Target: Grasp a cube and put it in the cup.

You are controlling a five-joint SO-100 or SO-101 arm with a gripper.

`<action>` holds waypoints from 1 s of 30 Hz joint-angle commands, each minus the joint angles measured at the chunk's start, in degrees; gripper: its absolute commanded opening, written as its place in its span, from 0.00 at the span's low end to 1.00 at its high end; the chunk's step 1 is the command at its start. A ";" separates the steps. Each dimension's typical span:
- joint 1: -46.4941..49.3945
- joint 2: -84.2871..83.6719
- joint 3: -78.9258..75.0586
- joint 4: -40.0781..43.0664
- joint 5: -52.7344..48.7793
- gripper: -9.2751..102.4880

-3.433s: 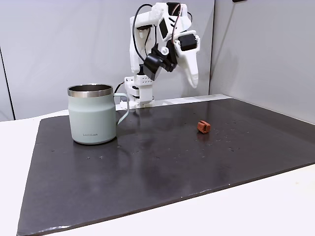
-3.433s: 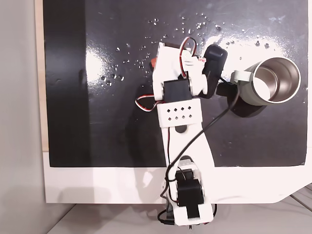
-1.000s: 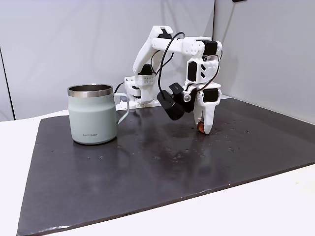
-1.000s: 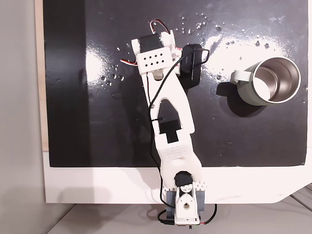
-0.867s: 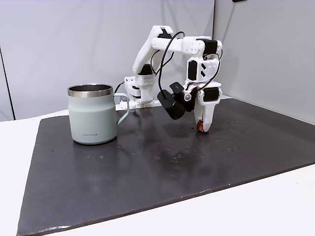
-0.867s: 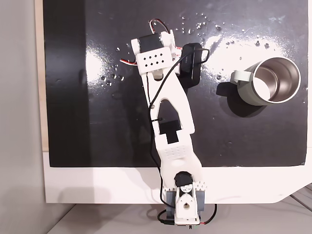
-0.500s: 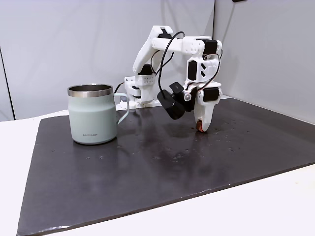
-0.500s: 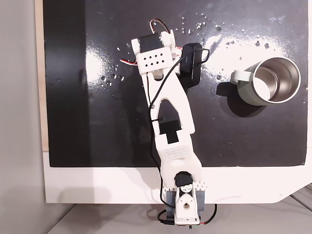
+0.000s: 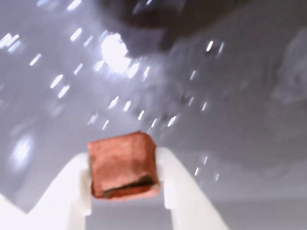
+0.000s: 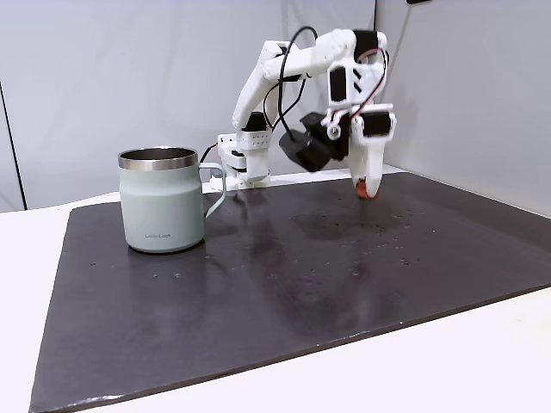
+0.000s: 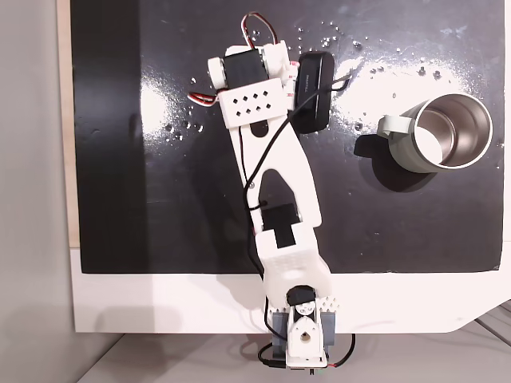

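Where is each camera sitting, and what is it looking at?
Wrist view: rides on the arm, looking down past white fingers pinching the cube.
A fixed view: table level, facing the whole arm, the gripper and the cup.
A fixed view: overhead, looking straight down on the arm's back.
Both fixed views share the cup and dark mat.

place: lab-style test bench | cues: black mat [image 10: 284, 284], white table [image 10: 448, 370], plain grey partition walls [image 10: 103, 77]
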 commanded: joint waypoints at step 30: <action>25.93 29.79 1.85 2.02 0.70 0.08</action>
